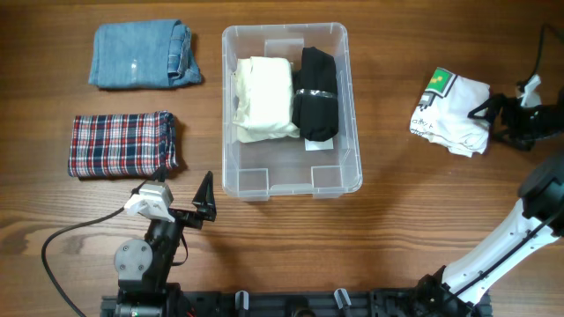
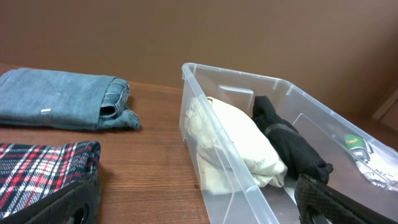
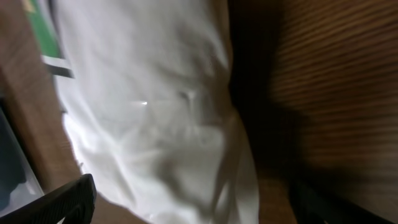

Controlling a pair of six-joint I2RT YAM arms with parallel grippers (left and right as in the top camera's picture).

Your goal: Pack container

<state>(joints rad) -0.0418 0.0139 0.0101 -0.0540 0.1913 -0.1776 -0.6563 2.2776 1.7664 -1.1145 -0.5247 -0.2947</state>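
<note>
White shirt [image 3: 161, 124] fills the right wrist view, lying on the desk [image 1: 405, 220] near its right edge. The right gripper [image 1: 485, 121] is on it. Its fingers stand wide apart on either side of the cloth, not yet pinched. The left gripper [image 2: 196, 202] hangs near the front edge, left of centre. It is also spread open and holds nothing.

The container [image 1: 286, 176] sits mid-desk with its long axis running front to back. A cream garment [image 1: 264, 97] and a black one [image 1: 317, 92] lie side by side in its far half, and the near end of the floor is bare. Jeans [image 1: 141, 55] lie by the far-left corner. A plaid shirt [image 1: 122, 143] lies along the left edge, just beyond the left gripper.

I take the step in hand to be picking up the white shirt. The right arm is plainly the nearer one. The container lies well apart from that gripper, straight toward the left edge. Once the shirt is gripped and lifted, the carry would go leftward over the right-hand rim.

The only free space is the near end, and it is wider across than it is deep. The shirt would probably fit best laid crosswise there. It is loose and rumpled, so a shallow pinch may leave part of it trailing to catch the rim.
</note>
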